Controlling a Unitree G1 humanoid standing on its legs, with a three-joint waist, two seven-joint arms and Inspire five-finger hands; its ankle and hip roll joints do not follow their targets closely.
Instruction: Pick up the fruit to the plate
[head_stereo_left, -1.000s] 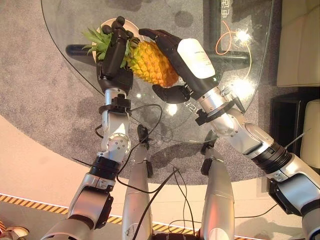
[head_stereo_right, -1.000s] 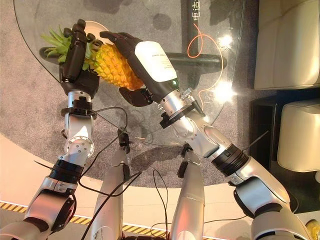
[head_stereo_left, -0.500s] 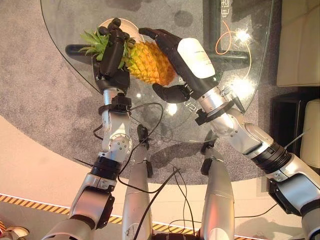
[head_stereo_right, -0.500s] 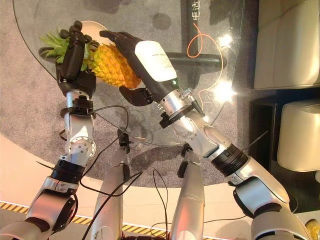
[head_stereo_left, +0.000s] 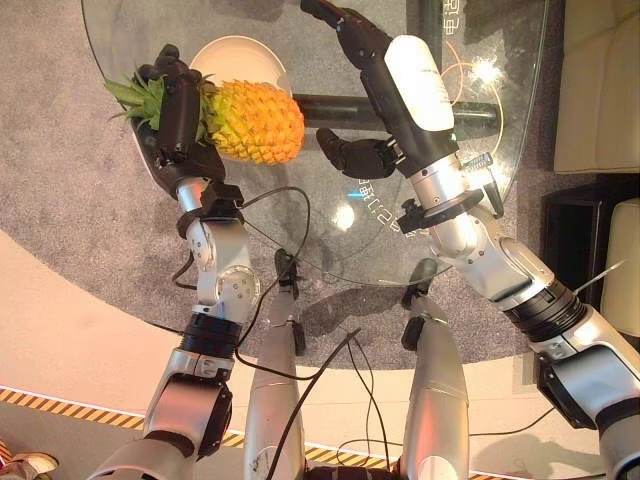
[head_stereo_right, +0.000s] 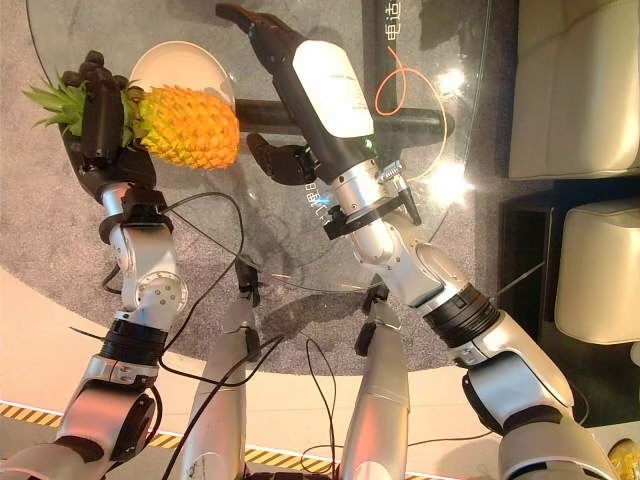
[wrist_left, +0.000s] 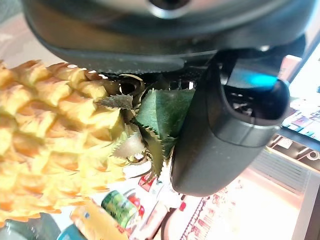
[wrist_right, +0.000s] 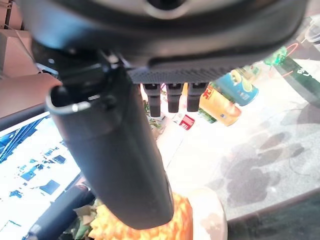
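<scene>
A yellow-orange pineapple (head_stereo_left: 255, 122) with a green leafy crown (head_stereo_left: 135, 93) hangs lengthwise above the glass table. My left hand (head_stereo_left: 180, 112) is shut round it at the base of the crown; the left wrist view shows the thumb beside the leaves (wrist_left: 160, 120). A white plate (head_stereo_left: 238, 62) lies on the table just behind the fruit, partly hidden by it. My right hand (head_stereo_left: 385, 75) stands open to the right of the pineapple, fingers stretched away over the table, thumb (head_stereo_left: 345, 152) apart from the fruit. The pineapple (wrist_right: 170, 225) and plate (wrist_right: 212, 215) also show past the right thumb.
The round glass table (head_stereo_left: 330, 230) has a dark leg bar (head_stereo_left: 330, 105) beneath it. An orange cord (head_stereo_left: 440, 85) loops on the far right of the glass. Pale sofa cushions (head_stereo_left: 600, 80) stand at the right, grey carpet (head_stereo_left: 70, 200) at the left.
My right hand has let go of the pineapple and moved up and right. The left hand has carried the fruit leftward, clear of the right hand.
</scene>
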